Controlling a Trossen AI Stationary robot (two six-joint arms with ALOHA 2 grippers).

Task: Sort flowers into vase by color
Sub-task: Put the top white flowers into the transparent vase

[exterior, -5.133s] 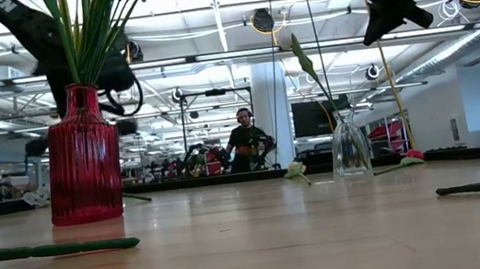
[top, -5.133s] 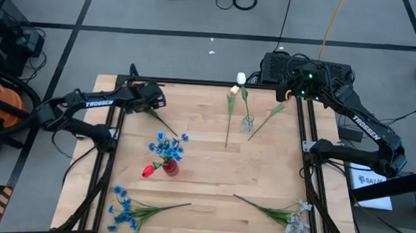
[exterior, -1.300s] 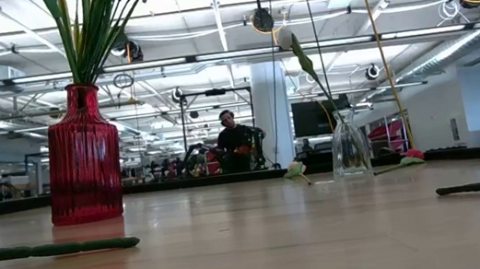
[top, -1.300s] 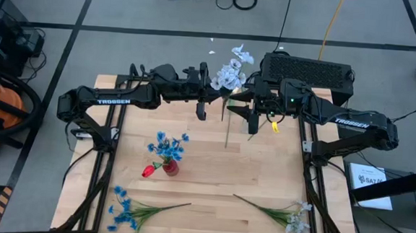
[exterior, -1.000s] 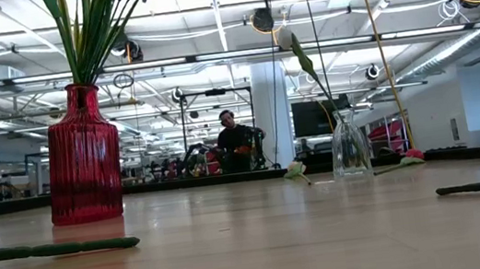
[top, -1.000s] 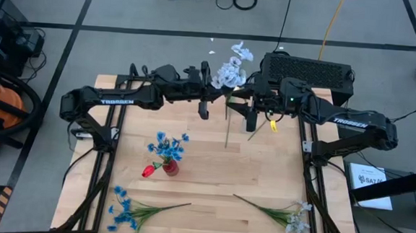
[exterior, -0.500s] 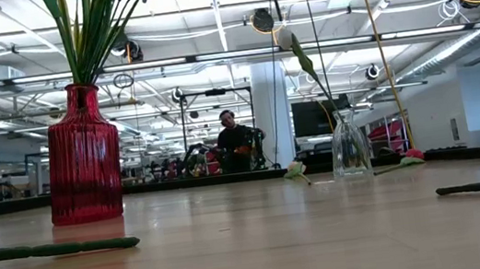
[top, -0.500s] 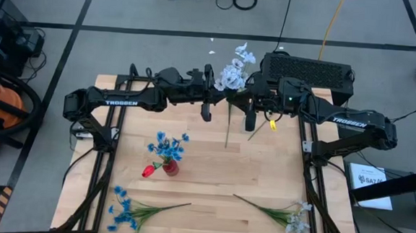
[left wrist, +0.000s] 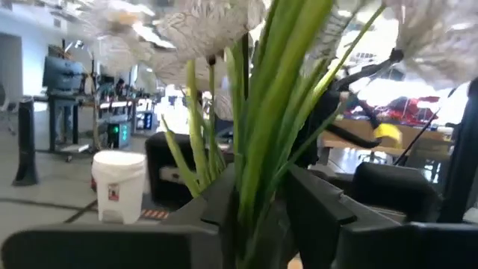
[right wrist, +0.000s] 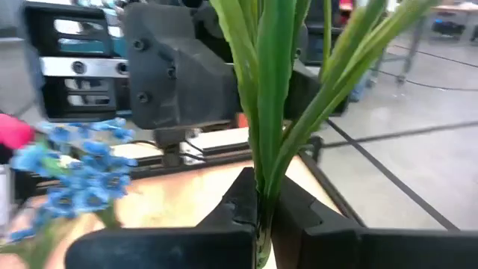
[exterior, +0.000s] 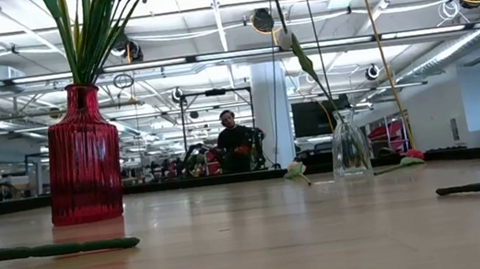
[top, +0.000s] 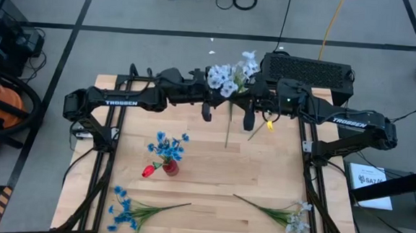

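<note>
Both grippers meet high above the table's far middle, the right shut on one pale bluish-white spray (top: 228, 76) held upright between them, the left opening around it. My left gripper (top: 207, 111) is on its left, my right gripper (top: 248, 117) on its right. The spray's stem end (exterior: 275, 0) hangs down in the low view, left of the clear vase (exterior: 349, 143), which holds a cream tulip (exterior: 284, 38). The red vase (top: 169, 168) holds blue flowers (top: 167, 147). A red tulip (top: 148, 171) leans out of it. My left gripper (left wrist: 258, 202) is opening around the spray's bundle of green stems (left wrist: 254, 168) just below the blossoms, coming roughly level from the table's left. The spray is lifted clear and upright, blossoms on top. My right gripper (right wrist: 261, 198) pinches the same stems and leaves (right wrist: 267, 161) between its two fingers, coming roughly level from the table's right, across the stems. The leaves rise above the fingers.
A blue cluster (top: 124, 208) lies at the near left corner and another pale spray (top: 293, 219) at the near right. A loose stem (top: 227, 132) lies near the clear vase. A dark box (top: 309, 68) sits beyond the far edge. People show in the room behind.
The right gripper has just closed on the stems and the left is letting go; both have drawn slightly closer together. The spray has turned, and its blossoms have swung a little toward the table's left and near side. Its hanging stem end has come down farther and shifted toward the clear vase.
</note>
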